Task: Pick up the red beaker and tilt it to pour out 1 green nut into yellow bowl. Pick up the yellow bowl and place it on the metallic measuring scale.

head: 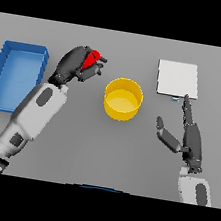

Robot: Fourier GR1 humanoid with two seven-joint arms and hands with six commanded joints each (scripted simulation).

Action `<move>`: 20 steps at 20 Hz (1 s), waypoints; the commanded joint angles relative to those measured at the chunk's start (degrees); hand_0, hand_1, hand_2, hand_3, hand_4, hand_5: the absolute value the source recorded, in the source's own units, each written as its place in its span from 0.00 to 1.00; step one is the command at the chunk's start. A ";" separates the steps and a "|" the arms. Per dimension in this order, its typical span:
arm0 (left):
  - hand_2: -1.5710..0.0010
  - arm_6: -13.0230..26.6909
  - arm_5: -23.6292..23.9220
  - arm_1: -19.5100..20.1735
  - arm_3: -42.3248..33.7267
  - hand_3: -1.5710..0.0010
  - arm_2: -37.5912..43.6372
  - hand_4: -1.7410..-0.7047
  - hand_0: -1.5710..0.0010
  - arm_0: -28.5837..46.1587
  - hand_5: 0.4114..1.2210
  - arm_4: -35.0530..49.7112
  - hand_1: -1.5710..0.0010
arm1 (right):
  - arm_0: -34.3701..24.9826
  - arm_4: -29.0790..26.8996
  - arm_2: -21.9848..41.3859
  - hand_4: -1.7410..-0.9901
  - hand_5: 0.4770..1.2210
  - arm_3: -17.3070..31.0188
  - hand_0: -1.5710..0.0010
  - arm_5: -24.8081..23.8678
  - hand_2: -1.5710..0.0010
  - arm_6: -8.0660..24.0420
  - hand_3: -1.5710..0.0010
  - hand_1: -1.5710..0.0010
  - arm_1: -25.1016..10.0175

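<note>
A blue tray (4, 60) sits at the grey table's (77, 142) left edge.

One red beaker (93, 58), one yellow bowl (123, 100), one scale (177, 78), one blue tray (17, 75).

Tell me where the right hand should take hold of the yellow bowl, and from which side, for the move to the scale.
Probably the rim on its right side. The yellow bowl stands upright and open-topped, so its thin wall can likely be pinched. The right hand is open on that side, toward the measuring scale. The left hand is shut on the red beaker.
</note>
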 commanded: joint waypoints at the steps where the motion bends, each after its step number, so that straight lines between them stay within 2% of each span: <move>1: 0.00 0.79 0.33 0.43 0.21 0.00 -1.97 0.00 0.00 -0.72 0.88 -2.28 0.00 | 0.08 -0.41 -0.08 0.65 0.28 -0.16 1.00 0.26 1.00 0.29 1.00 1.00 0.03; 2: 0.00 1.92 -0.30 1.99 -0.05 0.00 -3.87 0.00 0.00 -1.39 0.89 -4.49 0.00 | 0.59 -0.63 -0.35 0.65 0.28 -0.43 1.00 0.35 1.00 -0.54 1.00 1.00 -0.32; 6: 0.00 5.58 -2.00 4.14 2.27 0.00 -12.72 0.00 0.00 -5.71 0.91 -13.81 0.00 | 1.07 -0.68 0.28 0.64 0.29 -1.60 1.00 0.69 1.00 0.64 1.00 1.00 0.15; 9: 0.00 5.01 -3.92 5.46 3.99 0.00 -17.24 0.00 0.00 -8.85 0.95 -18.04 0.00 | 0.97 -1.09 -0.19 0.62 0.30 -1.67 1.00 0.91 1.00 1.42 1.00 1.00 -0.27; 10: 0.00 4.74 -4.36 6.08 4.28 0.00 -18.77 0.00 0.00 -9.58 0.96 -19.53 0.00 | 1.12 -0.69 0.18 0.62 0.31 -1.37 1.00 0.82 1.00 0.71 1.00 1.00 -0.06; 12: 0.00 3.89 -6.46 7.23 5.20 0.00 -21.01 0.09 0.00 -12.28 0.98 -21.52 0.00 | 1.51 -0.60 0.46 0.61 0.31 -2.12 1.00 0.68 1.00 0.54 1.00 1.00 0.25; 13: 0.00 3.44 -7.41 7.50 5.67 0.00 -22.34 0.07 0.00 -13.50 0.98 -22.54 0.00 | 1.32 -0.89 0.41 0.61 0.30 -1.48 1.00 0.78 1.00 0.40 1.00 1.00 0.52; 16: 0.00 2.15 -12.88 7.25 7.82 0.16 -26.97 0.04 0.00 -17.61 0.99 -24.97 0.00 | 1.29 -1.74 0.01 0.60 0.28 -0.53 1.00 0.40 1.00 -0.42 1.00 1.00 1.46; 17: 0.00 0.98 -13.19 6.99 8.74 0.19 -28.70 0.04 0.00 -18.48 0.99 -26.07 0.00 | 1.41 -1.60 0.08 0.60 0.27 -0.45 1.00 0.00 1.00 -1.07 1.00 1.00 1.90; 19: 0.00 -1.15 -14.83 6.36 10.04 0.12 -31.87 0.03 0.00 -20.66 0.99 -27.72 0.00 | 0.30 -2.57 -0.49 0.59 0.25 0.23 1.00 -0.04 1.00 0.21 1.00 1.00 2.34; 20: 0.00 -2.11 -15.79 6.40 10.52 0.10 -33.72 0.02 0.00 -21.55 1.00 -28.80 0.00 | 0.73 -3.06 -0.75 0.60 0.24 0.58 1.00 0.09 1.00 -0.79 1.00 1.00 2.43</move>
